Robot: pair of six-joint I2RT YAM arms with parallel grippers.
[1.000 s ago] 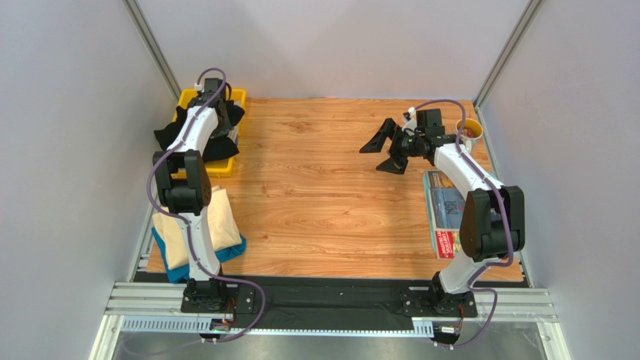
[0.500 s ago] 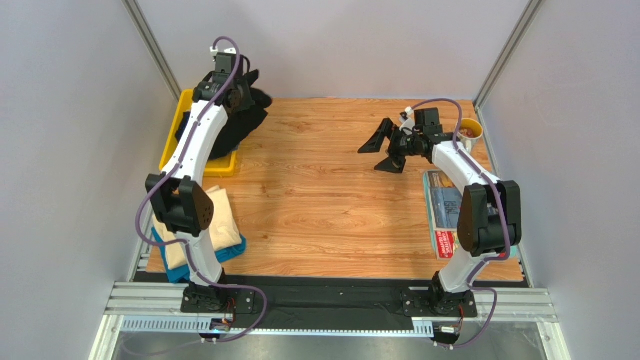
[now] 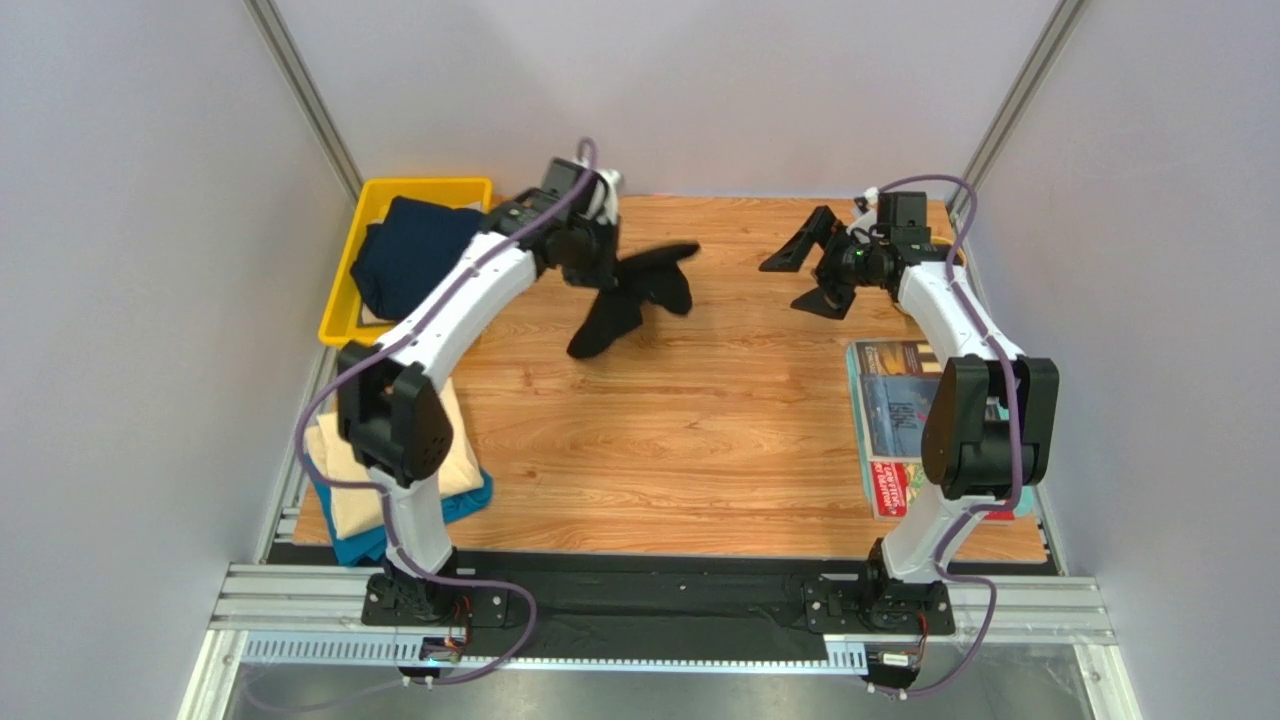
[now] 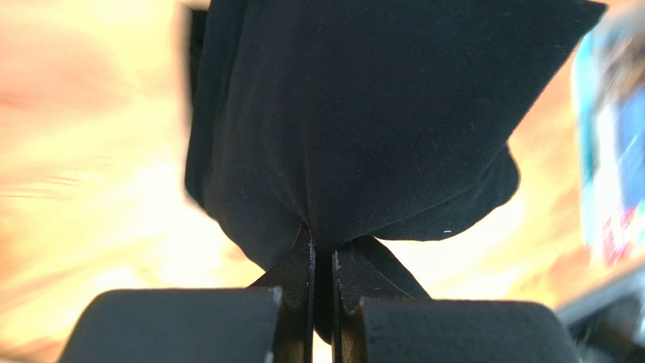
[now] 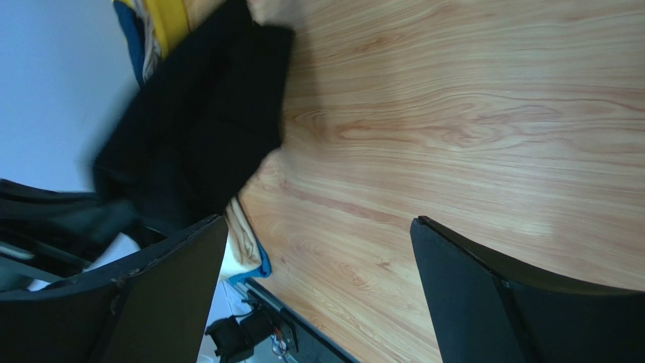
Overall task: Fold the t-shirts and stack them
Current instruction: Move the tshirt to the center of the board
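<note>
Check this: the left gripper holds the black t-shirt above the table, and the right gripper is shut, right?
Not quite: the right gripper is open, jaws wide apart in the right wrist view. The left gripper does hold the black t-shirt above the table.

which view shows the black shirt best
The top external view: the whole black shirt hangs from the left gripper, and its outline is clear. The left wrist view shows only bunched cloth pinched in the shut gripper, very close. The right wrist view shows it blurred, at the picture's left.
</note>
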